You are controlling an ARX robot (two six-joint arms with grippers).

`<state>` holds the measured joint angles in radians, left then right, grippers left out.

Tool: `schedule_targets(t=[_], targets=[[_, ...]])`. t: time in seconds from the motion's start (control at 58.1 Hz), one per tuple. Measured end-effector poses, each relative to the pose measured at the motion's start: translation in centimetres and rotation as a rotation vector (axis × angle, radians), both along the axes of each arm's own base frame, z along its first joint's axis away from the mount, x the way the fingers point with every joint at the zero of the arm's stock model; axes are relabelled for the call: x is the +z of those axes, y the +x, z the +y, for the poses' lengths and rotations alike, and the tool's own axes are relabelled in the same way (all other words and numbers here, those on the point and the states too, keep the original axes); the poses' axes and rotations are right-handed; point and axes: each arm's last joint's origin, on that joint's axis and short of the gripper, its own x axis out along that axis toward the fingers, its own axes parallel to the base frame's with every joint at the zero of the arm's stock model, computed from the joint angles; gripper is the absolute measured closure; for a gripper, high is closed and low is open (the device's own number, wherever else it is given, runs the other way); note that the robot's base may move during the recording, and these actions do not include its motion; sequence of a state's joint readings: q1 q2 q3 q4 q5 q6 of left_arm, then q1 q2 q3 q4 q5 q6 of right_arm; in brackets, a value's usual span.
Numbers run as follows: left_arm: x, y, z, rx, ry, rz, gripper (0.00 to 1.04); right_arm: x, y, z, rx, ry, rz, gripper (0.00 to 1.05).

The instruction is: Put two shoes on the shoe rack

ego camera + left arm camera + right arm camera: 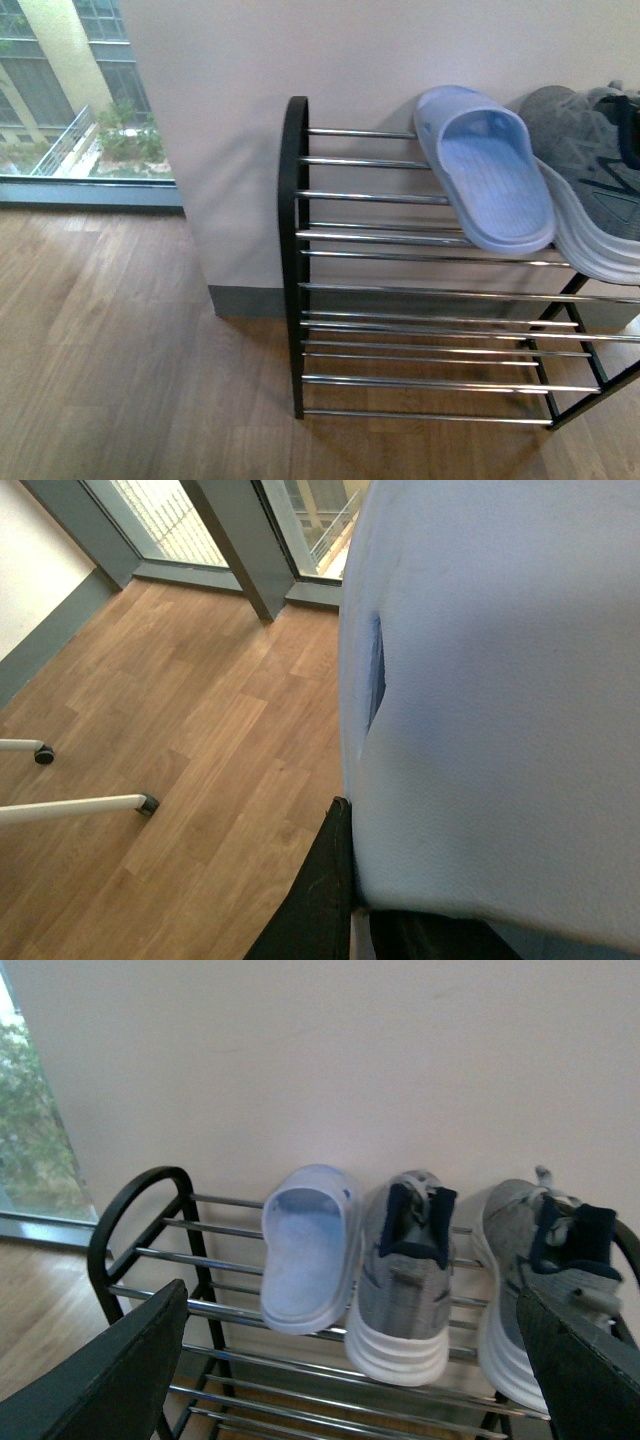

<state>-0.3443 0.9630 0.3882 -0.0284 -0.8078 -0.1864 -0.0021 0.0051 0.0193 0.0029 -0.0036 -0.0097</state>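
Both grey knit sneakers with thick white soles (405,1260) (540,1280) sit side by side on the top tier of the low black metal shoe rack with chrome bars (400,290), heels out, toes toward the wall. Judgement: light, soft uppers, stiff soles; take by the heel collar or sole edge. A pale blue open-toe slide sandal (490,170) lies just beside the left sneaker, touching it. Left gripper: pale blue foam slab, probably another slide (490,700), fills the right half of the wrist view and looks held, jaws visible at its edge, cannot tell. Right gripper (350,1370) jaws spread wide, empty, near the rack front
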Motion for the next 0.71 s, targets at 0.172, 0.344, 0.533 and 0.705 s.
schedule_targets(t=[0.172,0.344,0.533,0.705], targets=[[0.0,0.0,-0.1,-0.012,-0.012,-0.005,1.03,0.0,0.0,0.0,-0.006,0.000,0.001,0.09],[0.6,3.1,-2.5,-0.141,-0.443,-0.387,1.03,0.0,0.0,0.0,-0.006,0.002,0.001,0.09],[4.4,13.9,-10.5,-0.325,-0.653,-0.135,1.03,0.0,0.0,0.0,-0.003,0.002,0.001,0.09],[3.5,19.8,-15.2,-0.324,-0.685,0.013,1.03,0.0,0.0,0.0,-0.003,0.002,0.001,0.09]])
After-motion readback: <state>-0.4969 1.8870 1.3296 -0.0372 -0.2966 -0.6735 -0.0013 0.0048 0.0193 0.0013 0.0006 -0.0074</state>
